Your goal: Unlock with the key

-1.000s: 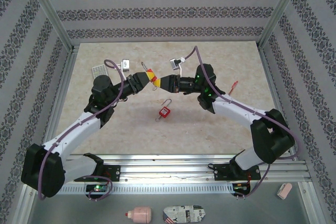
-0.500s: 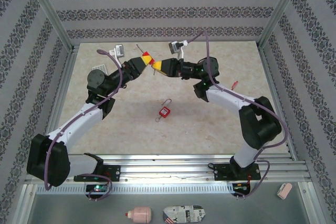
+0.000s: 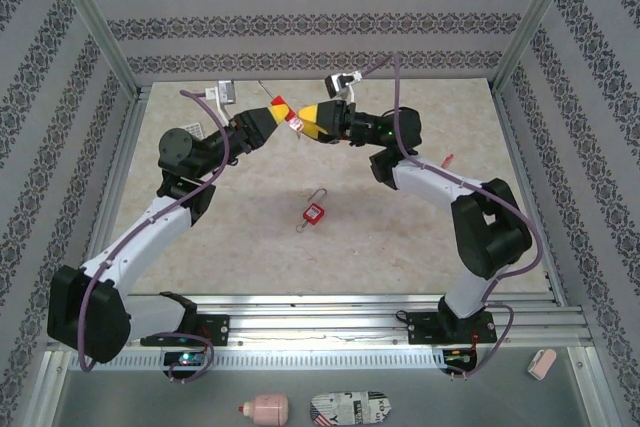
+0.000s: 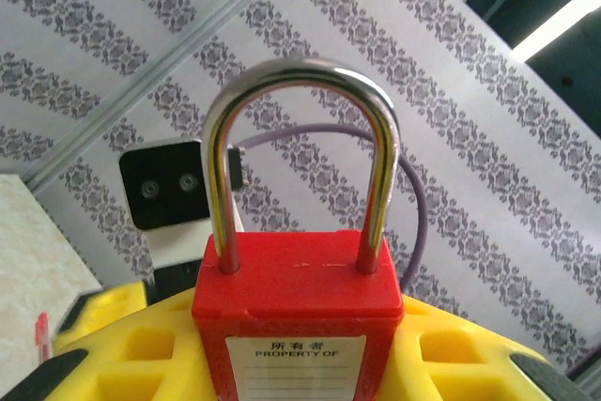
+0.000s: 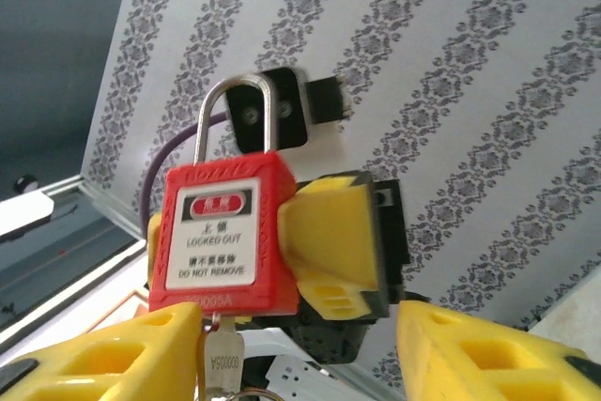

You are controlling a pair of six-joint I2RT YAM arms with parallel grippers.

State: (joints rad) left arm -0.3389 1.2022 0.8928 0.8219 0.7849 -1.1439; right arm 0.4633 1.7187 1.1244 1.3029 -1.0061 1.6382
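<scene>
Padlock [image 5: 223, 232] clamped in left gripper [image 3: 283, 109]; right gripper [image 5: 296, 326] spread, empty (key [image 5: 223, 361] dangling). Grab sloppy, you knock it out.

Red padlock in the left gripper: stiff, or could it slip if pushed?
Probably stiff: the padlock has a solid-looking steel shackle. It might pivot, as the left gripper pinches only its lower body. Its key likely dangles.
</scene>
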